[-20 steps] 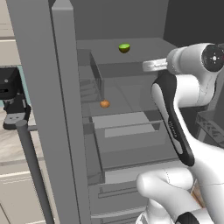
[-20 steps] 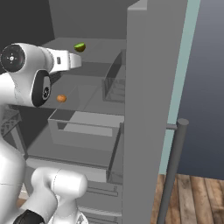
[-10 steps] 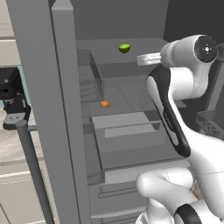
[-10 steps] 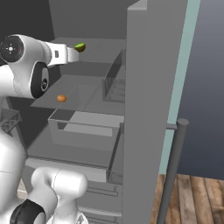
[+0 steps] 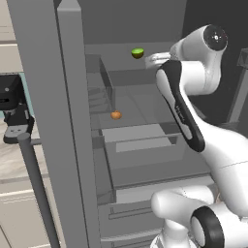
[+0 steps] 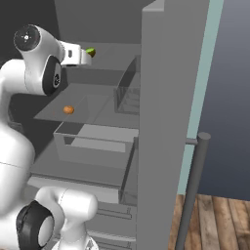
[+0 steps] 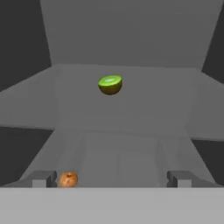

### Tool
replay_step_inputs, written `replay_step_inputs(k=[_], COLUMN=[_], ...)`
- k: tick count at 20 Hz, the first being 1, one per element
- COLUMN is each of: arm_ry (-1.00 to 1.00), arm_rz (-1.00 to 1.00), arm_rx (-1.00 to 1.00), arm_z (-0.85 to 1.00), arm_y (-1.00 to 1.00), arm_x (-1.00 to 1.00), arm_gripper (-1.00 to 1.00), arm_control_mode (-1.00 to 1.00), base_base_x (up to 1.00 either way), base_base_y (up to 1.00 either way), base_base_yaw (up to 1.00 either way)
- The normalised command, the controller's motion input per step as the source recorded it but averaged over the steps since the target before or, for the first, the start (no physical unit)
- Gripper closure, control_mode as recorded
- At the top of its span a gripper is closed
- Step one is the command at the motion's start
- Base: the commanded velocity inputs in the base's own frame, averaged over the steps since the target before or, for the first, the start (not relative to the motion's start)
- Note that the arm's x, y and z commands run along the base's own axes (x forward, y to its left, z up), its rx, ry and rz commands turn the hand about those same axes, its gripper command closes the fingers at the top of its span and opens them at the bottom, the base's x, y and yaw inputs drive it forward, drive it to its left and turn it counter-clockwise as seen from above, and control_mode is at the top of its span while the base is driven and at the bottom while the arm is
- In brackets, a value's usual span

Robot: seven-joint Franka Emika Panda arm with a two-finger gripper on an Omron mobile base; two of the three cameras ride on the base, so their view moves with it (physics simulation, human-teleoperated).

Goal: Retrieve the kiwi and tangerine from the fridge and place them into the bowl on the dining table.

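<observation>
We have the white arm reaching into the tall grey French-door fridge [image 5: 63, 121], doors swung wide so the grey inner shelves are exposed. Our claw [image 7: 111, 178] is spread wide, nothing between its tips, aimed level along the upper shelf at the small yellow-green halved oval kiwi [image 7: 110, 84], which sits toward the back of that shelf, cut face up. Kiwi and claw are apart, no contact yet. The tiny round orange tangerine [image 5: 116, 115] rests on the shelf below, near the left, well apart from the kiwi; in the hand view it sits just beside the left tip, lower down. We judge the wide spread is for straddling the kiwi first. Against the earlier frame, the hand has pushed closer to the kiwi and the upper arm has swung forward; both fruits are unmoved.
</observation>
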Motion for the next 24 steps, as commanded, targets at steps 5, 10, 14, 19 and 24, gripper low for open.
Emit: replay_step_inputs(k=[5,10,14,19,24], arm_ry=[0.20,0.01,-0.01,0.00,0.00], arm_rz=[0.00,0.00,0.00,0.00,0.00], arm_rx=[0.02,0.02,0.02,0.00,0.00], arm_z=[0.00,-0.08,-0.13,-0.16,-0.03], arm_y=[0.00,0.00,0.00,0.00,0.07], arm_x=[0.31,0.35,0.34,0.36,0.36], arm_gripper=[-1.00,-1.00,-1.00,-1.00,-1.00], arm_control_mode=[-1.00,-1.00,-1.00,-1.00,-1.00], base_base_x=[0.00,0.00,0.00,0.00,0.00], base_base_y=[0.00,0.00,0.00,0.00,0.00], base_base_yaw=[0.00,0.00,0.00,0.00,0.00])
